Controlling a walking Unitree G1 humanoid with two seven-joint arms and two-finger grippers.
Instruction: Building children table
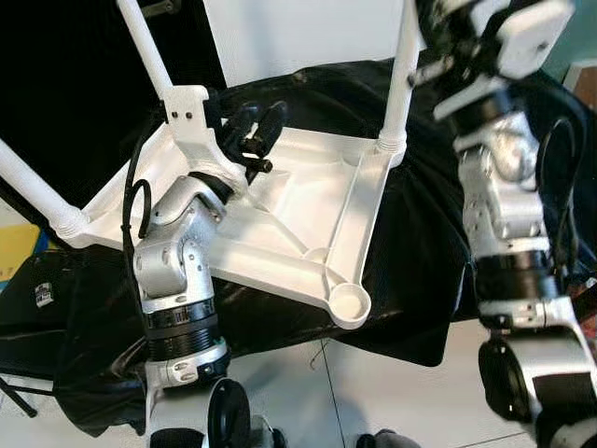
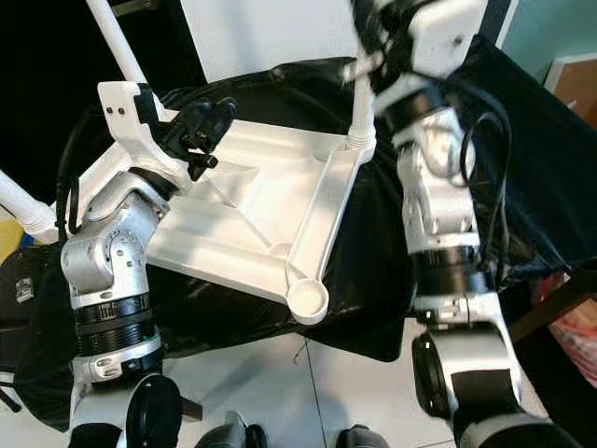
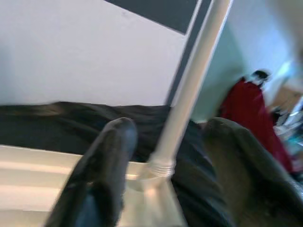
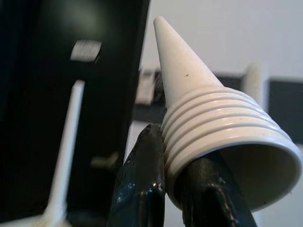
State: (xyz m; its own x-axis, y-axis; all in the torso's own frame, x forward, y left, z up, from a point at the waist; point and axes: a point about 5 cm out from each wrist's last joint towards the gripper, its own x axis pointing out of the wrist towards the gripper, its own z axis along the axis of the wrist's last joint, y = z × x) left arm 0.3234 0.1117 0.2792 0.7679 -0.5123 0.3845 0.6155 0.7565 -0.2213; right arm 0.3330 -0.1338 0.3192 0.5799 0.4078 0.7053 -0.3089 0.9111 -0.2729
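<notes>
While the left hand gapes over the tabletop, wrist view shows the right hand gripping a leg.

head stereo: down at tabletop | wrists: close, possibly blurred

A: What lies under the scene?
B: A pale tiled floor, with a seam running across it, and a black cloth draped down towards it.

A: And behind?
B: A white wall panel stands between a dark area on the left and a teal wall at far right.

A: Other items?
B: A yellow object at the left edge; something red, blurred, by the far wall. Light is even and bright.
</notes>
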